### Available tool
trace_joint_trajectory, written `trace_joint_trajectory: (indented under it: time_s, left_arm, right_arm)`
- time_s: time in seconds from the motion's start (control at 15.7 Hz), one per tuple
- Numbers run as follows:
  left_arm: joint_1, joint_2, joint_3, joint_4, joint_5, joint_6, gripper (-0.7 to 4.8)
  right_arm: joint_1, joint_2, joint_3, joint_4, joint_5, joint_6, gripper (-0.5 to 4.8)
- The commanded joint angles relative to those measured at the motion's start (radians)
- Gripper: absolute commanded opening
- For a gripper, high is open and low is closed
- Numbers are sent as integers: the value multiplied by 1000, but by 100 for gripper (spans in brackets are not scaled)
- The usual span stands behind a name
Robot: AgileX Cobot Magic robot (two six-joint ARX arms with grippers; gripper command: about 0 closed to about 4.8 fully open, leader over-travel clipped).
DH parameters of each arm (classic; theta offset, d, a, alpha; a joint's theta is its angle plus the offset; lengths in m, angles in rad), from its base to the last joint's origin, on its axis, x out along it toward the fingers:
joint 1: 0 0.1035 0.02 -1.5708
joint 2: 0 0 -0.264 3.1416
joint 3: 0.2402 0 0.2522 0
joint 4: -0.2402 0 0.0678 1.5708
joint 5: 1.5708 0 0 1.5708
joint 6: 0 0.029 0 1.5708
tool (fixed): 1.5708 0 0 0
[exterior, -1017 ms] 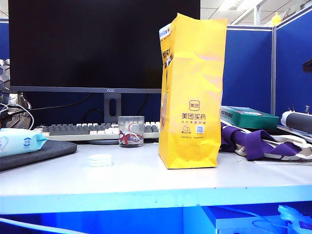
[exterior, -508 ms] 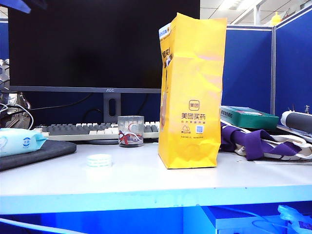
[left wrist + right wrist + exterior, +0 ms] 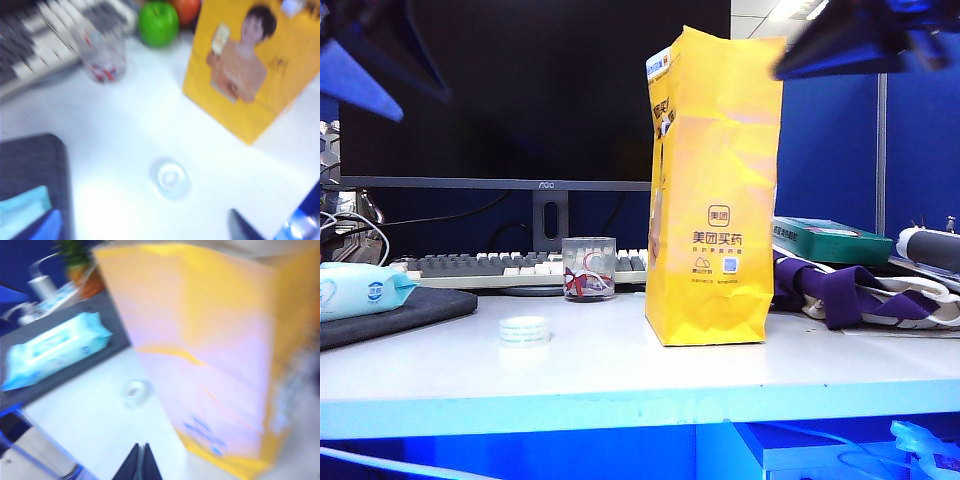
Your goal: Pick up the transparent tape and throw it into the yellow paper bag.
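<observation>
The transparent tape (image 3: 525,331) lies flat on the white desk, left of the yellow paper bag (image 3: 715,190), which stands upright. My left gripper (image 3: 365,85) is a blurred shape high at the upper left, far above the tape. In the left wrist view the tape (image 3: 171,178) lies ahead of the gripper (image 3: 145,232), whose fingers stand wide apart and empty, with the bag (image 3: 255,70) beyond. My right gripper (image 3: 820,55) hovers blurred beside the bag's top. In the right wrist view its fingers (image 3: 141,462) are pressed together, with the tape (image 3: 136,391) and bag (image 3: 210,340) ahead.
A glass cup (image 3: 589,268) with red marks stands behind the tape, before a keyboard (image 3: 480,268) and monitor (image 3: 530,90). A wet-wipe pack (image 3: 360,290) rests on a dark pad at the left. Purple cloth (image 3: 840,290) and a green box (image 3: 830,240) lie right of the bag.
Both arms have swung into the exterior view, the left at the upper left, the right at the upper right. Tape, bag and cup have not moved.
</observation>
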Motion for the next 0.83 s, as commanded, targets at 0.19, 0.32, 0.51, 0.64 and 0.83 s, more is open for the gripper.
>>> trace_joint_trajectory:
  time_s: [0.19, 0.32, 0.51, 0.64, 0.83]
  left_arm:
    - [-45, 175, 24, 30, -15, 60, 479]
    - [-53, 238, 40, 29, -16, 80, 479]
    - [-89, 326, 64, 43, -81, 140, 479]
    - [-103, 367, 68, 59, -105, 138, 479]
    - [-121, 481, 119, 11, -100, 153, 479]
  right_arm:
    - [5, 75, 96, -52, -129, -2, -1]
    - [5, 76, 96, -117, -170, -2, -1]
    - [5, 78, 95, -241, -171, -3, -1]
    - [5, 77, 95, -276, -175, -3, -1]
    - [5, 77, 95, -295, -197, -3, -1]
